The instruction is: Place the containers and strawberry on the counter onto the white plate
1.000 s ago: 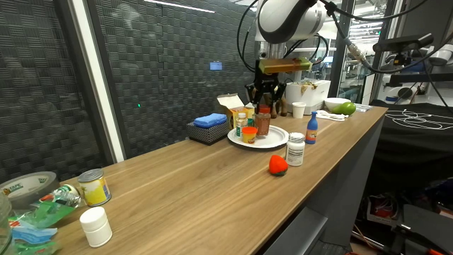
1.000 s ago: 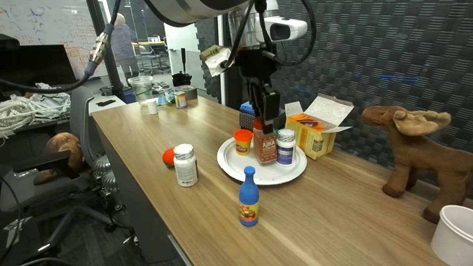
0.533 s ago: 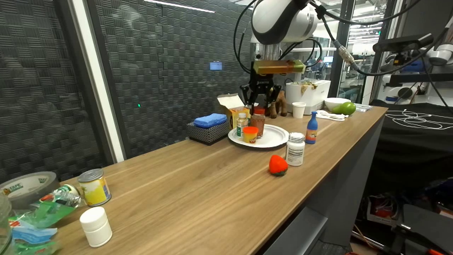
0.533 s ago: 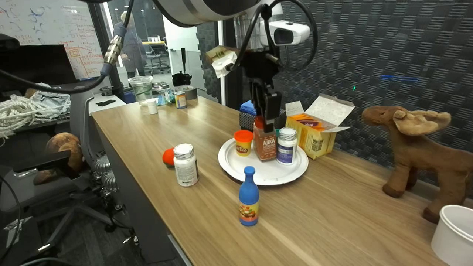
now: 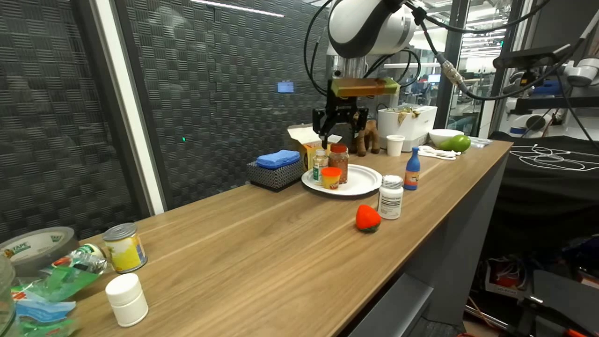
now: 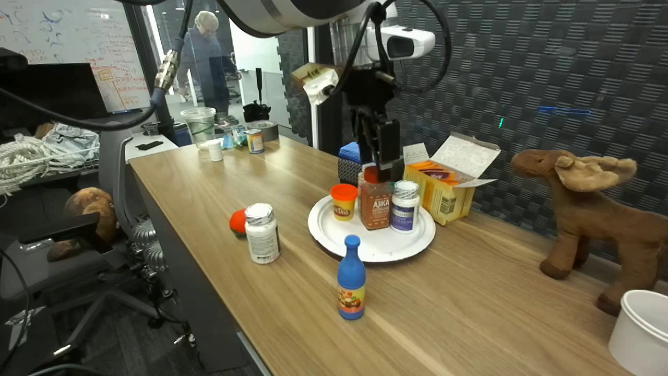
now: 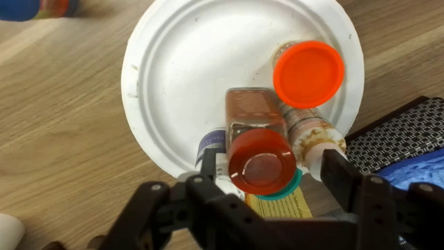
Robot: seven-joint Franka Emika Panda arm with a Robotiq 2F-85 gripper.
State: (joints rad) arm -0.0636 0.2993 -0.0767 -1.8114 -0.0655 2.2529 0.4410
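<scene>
Strawberry [image 6: 237, 222] lies on the worktop [image 6: 459, 303], at the left in an exterior view, apart from the white plate [image 6: 391, 251]. Just right of it, partly screening it, stands the white bottle [image 6: 262, 234], upright on the worktop; contact between the two cannot be determined. Next, on the plate, orange-lidded tub [image 6: 343, 202], upright. In front of the plate: blue bottle [image 6: 352, 277], upright on the worktop. Right of the tub: red-lidded spice jar [image 6: 376, 209], upright on the plate. Fingers [image 7: 340, 180] stand well apart astride its lid, a gap showing on each side in the wrist view; nothing is gripped. Beyond the jar: pale bottle [image 5: 320, 164], also on the plate. Then purple-labelled bottle [image 6: 404, 210], upright on the plate. Farther right: yellow box [image 6: 433, 198] with raised flaps, plush moose [image 6: 595, 224], white paper cup [image 6: 642, 334], all on the worktop.
</scene>
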